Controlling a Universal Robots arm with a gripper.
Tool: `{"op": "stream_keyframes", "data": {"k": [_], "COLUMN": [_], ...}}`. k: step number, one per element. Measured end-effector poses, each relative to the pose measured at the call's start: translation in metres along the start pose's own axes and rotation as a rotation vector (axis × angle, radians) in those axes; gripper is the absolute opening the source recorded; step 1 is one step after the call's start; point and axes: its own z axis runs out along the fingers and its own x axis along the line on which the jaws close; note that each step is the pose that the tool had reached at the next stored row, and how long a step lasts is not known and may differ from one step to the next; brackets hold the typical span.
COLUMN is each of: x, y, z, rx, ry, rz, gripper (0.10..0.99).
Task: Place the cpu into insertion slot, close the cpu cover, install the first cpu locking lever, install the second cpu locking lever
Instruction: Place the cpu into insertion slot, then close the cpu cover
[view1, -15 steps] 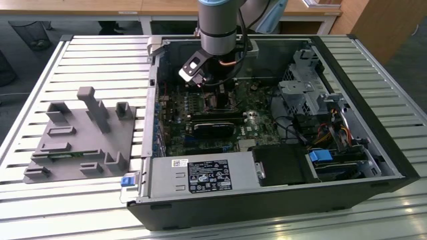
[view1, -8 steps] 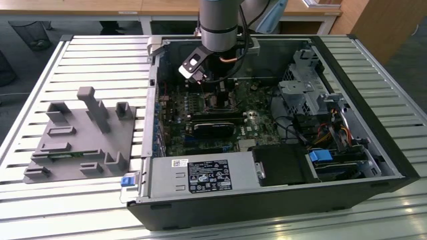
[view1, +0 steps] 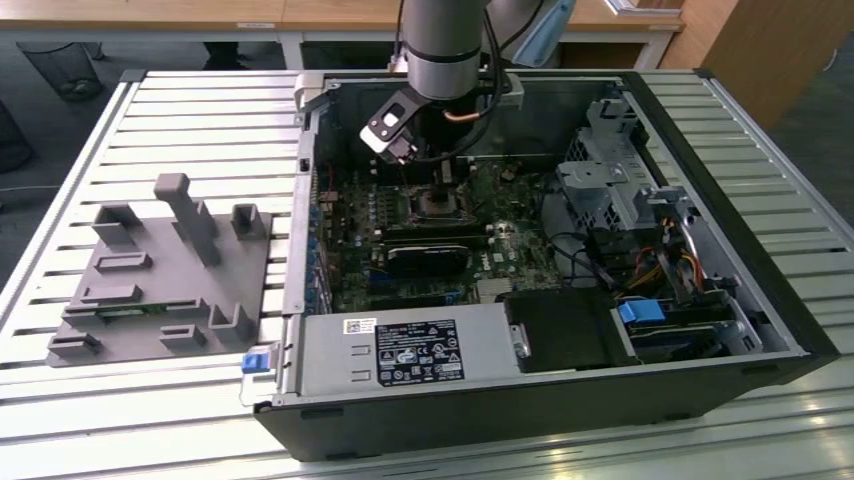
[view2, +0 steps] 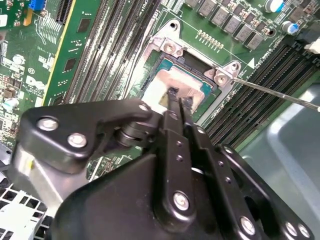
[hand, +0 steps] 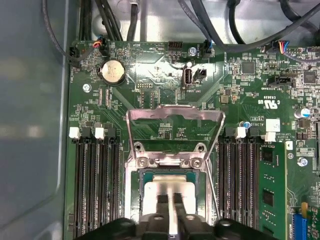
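Cpu (hand: 152, 197) lies flat in the insertion slot (view1: 438, 205) near the motherboard's (hand: 165, 85) middle, directly beneath the gripper (hand: 170, 197). The fingers are drawn close together, grasping nothing, with tips at the chip's top. The cpu cover (hand: 175, 110) stands raised just beyond.

A: What's that grey thing out on the slatted tabletop (view1: 200, 110)?
B: A moulded fixture (view1: 167, 275) with posts and pockets, lying just beside the open black computer case (view1: 534, 410), on the exterior view's left.
A: And inside the case?
B: A silver power supply (view1: 400, 352) along the near wall, with a blue latch (view1: 254, 362) at its end and a black card (view1: 427, 255) mid-board. In the first wrist view there's a coin battery (hand: 113, 72) near the long memory slots (hand: 95, 185).
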Motion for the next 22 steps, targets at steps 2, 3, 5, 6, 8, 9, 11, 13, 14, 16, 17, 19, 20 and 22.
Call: {"op": "stream_keyframes", "data": {"k": [2,3,5,6,8,9,11,13,14,16,17,19,20,22], "x": [-0.0001,-0.0001,-0.0001,-0.0001,-0.0001,-0.0001,-0.0001,-0.0001,-0.0001,-0.0001,-0.0002,-0.0002,-0.0002,-0.0002], "y": [0.0,0.0001,0.0001,0.0002,0.0003,0.0003,0.0004,0.0005,0.0005,0.0006,0.0006,0.0007,0.0008,0.0009], "z": [-0.0006,-0.0011,-0.0023,-0.0032,-0.005,-0.0061,-0.0078,-0.009,-0.0095,-0.0104,-0.0111,-0.0126,-0.0136,-0.0162], "rx": [0.0,0.0,0.0,0.0,0.0,0.0,0.0,0.0,0.0,0.0,0.0,0.0,0.0,0.0], "ry": [-0.0001,0.0002,0.0014,0.0019,0.0027,0.0029,0.0034,0.0038,0.004,0.0041,0.0041,0.0041,0.004,0.0039], "rz": [0.0,0.0,0.0,0.0,0.0,0.0,0.0,0.0,0.0,0.0,0.0,0.0,0.0,0.0], "gripper": [0.125,0.106,0.106,0.106,0.106,0.106,0.106,0.106,0.106,0.106,0.106,0.106,0.106,0.106]}}
